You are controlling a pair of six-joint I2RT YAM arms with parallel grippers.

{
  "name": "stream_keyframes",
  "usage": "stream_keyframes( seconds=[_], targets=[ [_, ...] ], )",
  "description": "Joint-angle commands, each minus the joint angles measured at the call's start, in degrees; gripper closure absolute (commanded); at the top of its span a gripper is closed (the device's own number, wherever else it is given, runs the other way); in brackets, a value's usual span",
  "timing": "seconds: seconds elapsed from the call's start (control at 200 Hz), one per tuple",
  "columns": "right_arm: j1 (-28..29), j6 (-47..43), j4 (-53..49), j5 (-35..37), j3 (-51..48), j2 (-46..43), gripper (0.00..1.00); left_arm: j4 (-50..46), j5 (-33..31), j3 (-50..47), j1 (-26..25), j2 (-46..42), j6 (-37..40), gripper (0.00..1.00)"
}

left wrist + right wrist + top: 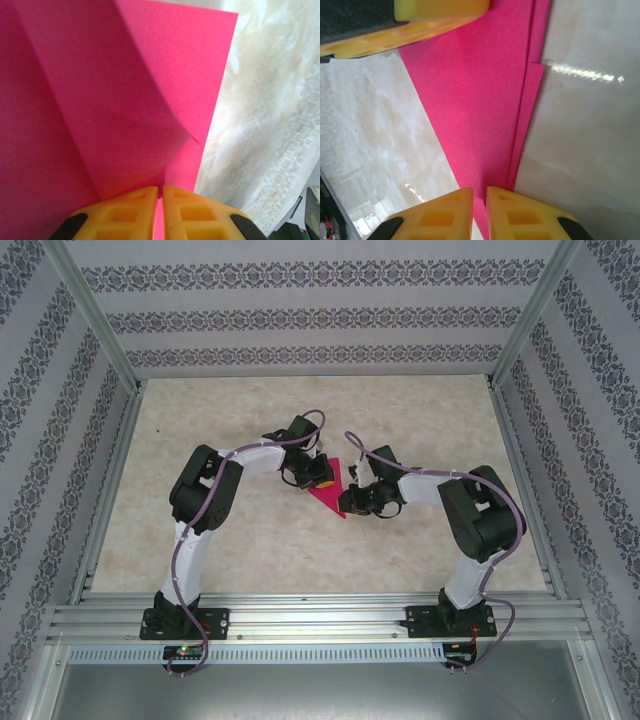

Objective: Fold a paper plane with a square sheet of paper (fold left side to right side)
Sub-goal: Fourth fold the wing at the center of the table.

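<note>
Paper plane (328, 490): one, pink, a partly folded pointed wedge lying mid-table between the grippers, one flap curling up in the left wrist view. Two arms, left arm (205, 490) and right arm (480, 510), both bent inward. Two grippers: left gripper (160, 200) yellow fingers pressed nearly together, tips at the paper; right gripper (480, 200) same, at the narrow end. Can't tell if either actually pinches it. Walls (300, 300) patterned striped paper, three sides. Table (250, 570) beige marbled; metal rail (320, 615) along the near edge.

Right claw (479, 199) partly closed around paper plane (490, 100)
</note>
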Motion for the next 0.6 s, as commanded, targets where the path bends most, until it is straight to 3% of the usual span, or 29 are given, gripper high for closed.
stream_keyframes(
  seconds=[0.0,0.33,0.46,0.595],
  targets=[
    [1.0,-1.8,-8.99,3.06,-1.22,-1.33,0.84,-2.68,-4.3,-1.82,0.27,2.65,0.28,0.85],
    [0.6,1.53,-5.15,-0.42,0.29,-9.22,0.85,-2.58,-4.26,-2.12,0.27,2.42,0.16,0.85],
    [0.65,3.11,-1.81,-1.34,2.0,-7.43,0.84,-2.49,-4.34,-2.29,0.28,2.35,0.12,0.86],
    [0.52,1.52,-4.75,0.7,5.15,-4.66,0.83,-2.49,-4.35,-2.42,0.29,2.17,0.04,0.85]
  ],
)
